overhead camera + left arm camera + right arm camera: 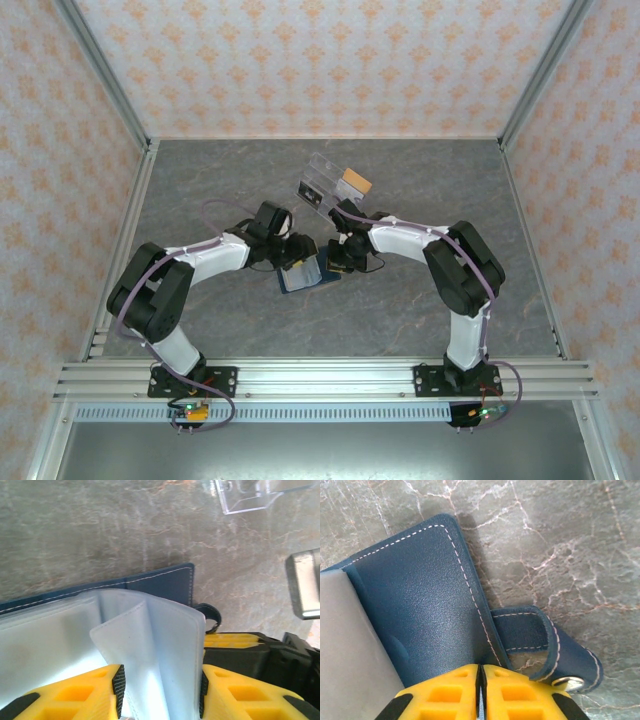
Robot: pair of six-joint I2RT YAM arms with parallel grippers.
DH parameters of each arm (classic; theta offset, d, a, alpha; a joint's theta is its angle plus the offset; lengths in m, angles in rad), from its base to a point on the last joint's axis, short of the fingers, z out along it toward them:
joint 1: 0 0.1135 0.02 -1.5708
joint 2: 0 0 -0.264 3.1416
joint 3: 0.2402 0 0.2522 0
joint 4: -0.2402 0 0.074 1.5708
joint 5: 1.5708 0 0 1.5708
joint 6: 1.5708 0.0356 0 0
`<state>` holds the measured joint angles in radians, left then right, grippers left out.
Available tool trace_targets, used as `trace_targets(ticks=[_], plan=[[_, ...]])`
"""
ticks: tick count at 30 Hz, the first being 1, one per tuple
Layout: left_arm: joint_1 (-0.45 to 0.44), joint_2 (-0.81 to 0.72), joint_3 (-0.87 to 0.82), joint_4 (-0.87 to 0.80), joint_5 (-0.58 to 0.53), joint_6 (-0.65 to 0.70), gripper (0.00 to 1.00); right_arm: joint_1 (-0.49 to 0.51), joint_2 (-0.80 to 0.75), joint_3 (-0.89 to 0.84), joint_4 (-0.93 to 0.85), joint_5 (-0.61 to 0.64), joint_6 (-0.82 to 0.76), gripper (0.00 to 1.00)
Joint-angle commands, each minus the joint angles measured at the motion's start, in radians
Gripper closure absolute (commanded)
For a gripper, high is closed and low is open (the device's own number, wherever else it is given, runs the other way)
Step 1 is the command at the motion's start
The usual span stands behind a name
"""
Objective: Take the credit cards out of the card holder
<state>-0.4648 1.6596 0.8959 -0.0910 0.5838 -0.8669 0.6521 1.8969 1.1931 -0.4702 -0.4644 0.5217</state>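
Card holder (303, 275): lying open at mid-table. Clasping its pale pocket leaves in the left gripper (161, 687), pads touching both sides; pinching its navy cover in the right gripper (481, 680), fingers nearly together. Concealing pocket contents behind frosted plastic.

counter (200, 180): 1 | card holder (300, 277): 1 | clasp tab (530, 630): 1 | clear pocket leaves (150, 645): at least 2, full count hidden | clear box (322, 178): 1 | credit cards (353, 183): 3 on show (orange-tan, whitish, black), any beneath not countable | arms: 2, left arm (200, 262), right arm (420, 240) | pincers: 2, left pincer (160, 687), right pincer (480, 680)
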Motion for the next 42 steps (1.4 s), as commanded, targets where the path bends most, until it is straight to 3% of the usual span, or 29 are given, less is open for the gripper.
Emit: trace_targets(ticks=[1,12,18,26,30,35,42], plan=[[-0.007,0.018,0.019,0.071,0.056,-0.01,0.55,0.002,-0.023,-0.032,0.006,0.072,0.016,0.86],[-0.008,0.068,0.086,0.086,0.076,-0.013,0.39,-0.014,-0.208,-0.142,0.095,0.177,0.055,0.79],[0.007,0.054,0.073,0.089,0.065,-0.013,0.35,-0.011,-0.272,-0.168,0.154,0.136,0.021,0.75],[0.017,0.038,0.115,0.059,0.074,0.009,0.3,0.067,-0.233,-0.101,0.14,0.108,-0.051,0.7],[0.019,0.059,0.156,0.062,0.09,0.003,0.31,0.076,-0.217,-0.111,0.156,0.109,-0.035,0.69],[0.037,0.063,0.186,0.052,0.081,-0.003,0.41,0.081,-0.224,-0.125,0.164,0.119,-0.028,0.65],[0.086,-0.009,0.131,-0.046,-0.004,0.018,0.49,0.081,-0.182,-0.098,0.13,0.156,-0.025,0.65]])
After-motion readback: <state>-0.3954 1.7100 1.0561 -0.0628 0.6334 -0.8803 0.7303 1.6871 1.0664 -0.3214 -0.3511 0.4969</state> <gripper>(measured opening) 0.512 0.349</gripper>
